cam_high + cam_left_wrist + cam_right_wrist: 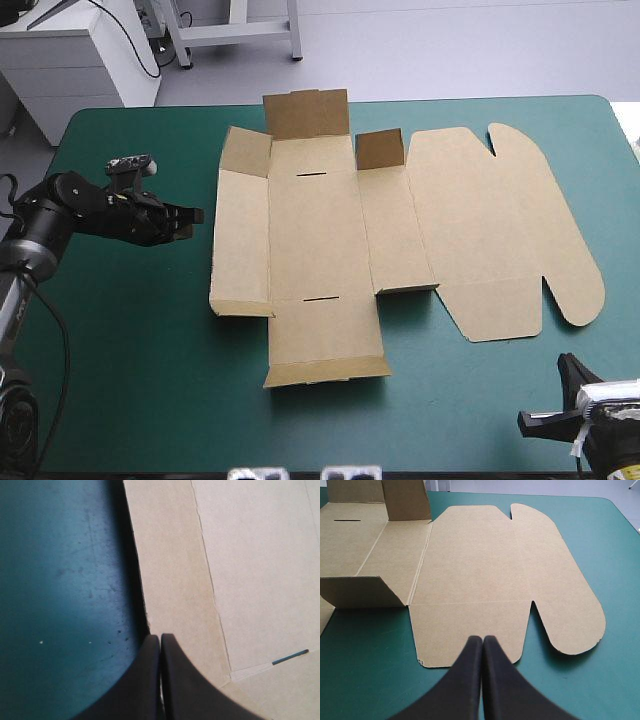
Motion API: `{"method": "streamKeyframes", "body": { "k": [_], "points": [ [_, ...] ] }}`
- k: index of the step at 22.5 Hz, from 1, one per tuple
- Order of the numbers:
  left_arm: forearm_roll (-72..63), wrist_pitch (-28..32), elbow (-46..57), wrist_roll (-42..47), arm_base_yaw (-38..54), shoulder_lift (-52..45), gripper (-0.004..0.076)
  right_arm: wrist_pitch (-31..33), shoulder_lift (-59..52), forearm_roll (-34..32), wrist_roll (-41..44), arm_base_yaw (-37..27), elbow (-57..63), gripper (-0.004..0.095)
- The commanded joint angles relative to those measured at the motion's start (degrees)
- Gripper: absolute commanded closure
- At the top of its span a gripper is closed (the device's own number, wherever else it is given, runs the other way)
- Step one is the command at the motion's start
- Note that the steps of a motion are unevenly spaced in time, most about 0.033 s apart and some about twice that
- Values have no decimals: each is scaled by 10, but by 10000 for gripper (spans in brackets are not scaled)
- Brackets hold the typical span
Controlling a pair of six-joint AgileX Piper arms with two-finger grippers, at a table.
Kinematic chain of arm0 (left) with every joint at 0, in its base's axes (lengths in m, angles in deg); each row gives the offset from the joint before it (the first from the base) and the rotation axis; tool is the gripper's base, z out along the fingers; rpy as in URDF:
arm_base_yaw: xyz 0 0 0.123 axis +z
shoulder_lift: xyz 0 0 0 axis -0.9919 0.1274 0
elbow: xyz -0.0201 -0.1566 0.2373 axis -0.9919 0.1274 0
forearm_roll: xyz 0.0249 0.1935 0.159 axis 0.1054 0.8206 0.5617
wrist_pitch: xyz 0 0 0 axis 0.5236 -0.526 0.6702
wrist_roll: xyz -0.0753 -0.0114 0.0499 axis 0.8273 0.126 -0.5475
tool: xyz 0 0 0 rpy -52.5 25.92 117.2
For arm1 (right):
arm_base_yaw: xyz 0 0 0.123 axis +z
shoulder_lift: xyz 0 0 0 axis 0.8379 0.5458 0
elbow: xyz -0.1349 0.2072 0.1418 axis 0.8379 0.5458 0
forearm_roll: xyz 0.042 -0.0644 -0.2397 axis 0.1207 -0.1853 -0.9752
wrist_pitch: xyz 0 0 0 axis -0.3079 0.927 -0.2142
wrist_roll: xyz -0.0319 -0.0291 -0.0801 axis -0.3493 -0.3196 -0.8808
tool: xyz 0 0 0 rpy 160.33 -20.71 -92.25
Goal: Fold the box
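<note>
1. The box [318, 240] [240, 570] [475, 575], a cut sheet of brown board, lies spread open at the middle of the table on the teal-green cover [130, 330].
2. Most of its panels lie flat. The broad lid panel [490, 220] with its rounded ears lies flat toward the table's right edge.
3. Several flaps are raised: the far flap [306, 112] stands upright, and a smaller flap [380, 150] stands beside it. The near strip [326, 370] tilts up along the sheet's near edge.
4. Two narrow slots [312, 174] show in the central panel, one far and one near.
5. My left gripper [186, 220] [160, 641] is held raised at the box's left side with its black fingers pressed together in one point. The tip is at the very edge of the left side panel; it does not touch the board.
6. My right gripper [482, 642] is near the table's near right corner. Its fingers are likewise together, holding nothing.
7. The right gripper points at the near edge of the lid panel and stands apart from the board, with cover showing between.
</note>
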Motion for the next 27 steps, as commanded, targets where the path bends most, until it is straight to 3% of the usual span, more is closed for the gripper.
{"method": "streamKeyframes", "body": {
  "k": [1, 9, 17, 23, 27],
  "points": [
    [-76, -8, -20, -20, 21, 4, 731, -40, -13, 1, -4, -2, -18, 928],
    [-201, -137, -20, -129, 120, 57, 732, -40, -13, 1, -4, -2, -18, 928],
    [-229, -119, -20, -121, 123, 74, 703, -40, -13, 1, -4, -2, -18, 928],
    [-236, -112, -17, -124, 123, 96, 328, -40, -13, 1, -4, -2, -18, 928],
    [-245, -113, -17, -124, 123, 122, 306, -40, -13, 1, -4, -2, -18, 928]
  ]
}}
